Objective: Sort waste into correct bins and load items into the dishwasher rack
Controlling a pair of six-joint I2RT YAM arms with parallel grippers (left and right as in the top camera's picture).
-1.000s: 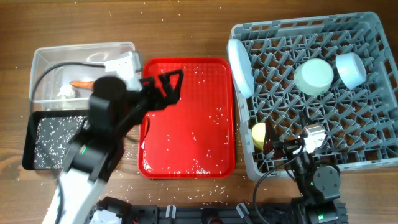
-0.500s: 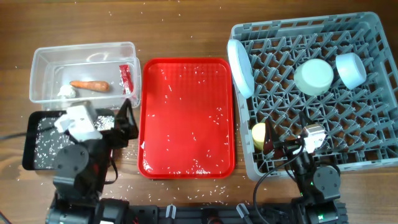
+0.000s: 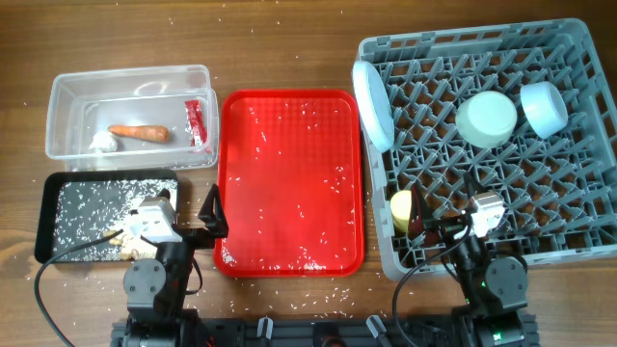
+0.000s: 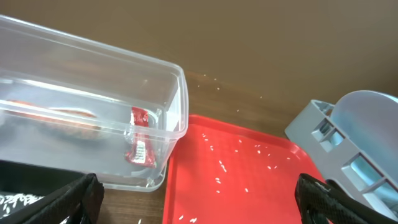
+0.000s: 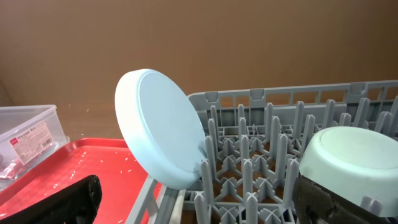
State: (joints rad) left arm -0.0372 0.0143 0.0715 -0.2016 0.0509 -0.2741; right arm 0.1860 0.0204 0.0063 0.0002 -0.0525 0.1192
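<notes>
Both arms sit folded low at your near edge of the counter. The left gripper is just above the surface between the black tray and the red serving tray. It points away from you and to the right. Its jaws are spread wide and hold nothing.

The right gripper sits low at the near side of the dishwasher rack and faces across the pegs. Its jaws are also wide apart and empty.

The black tray beside your left arm holds a thick scatter of white rice grains. More loose grains dot the red serving tray and the counter around it.

In the rack's near left corner, the small yellow cup lies on its side among the pegs.

Past the black tray and touching its far edge is the clear tub. Inside it, the carrot lies flat in the middle and the tissue ball is just to its left. The red foil wrapper is against the right wall.

Deeper in the rack, the light blue plate stands on edge along the left side, leaning on the pegs. The pale green bowl rests upside down near the far right. The small light blue bowl is just beside it, tilted.
</notes>
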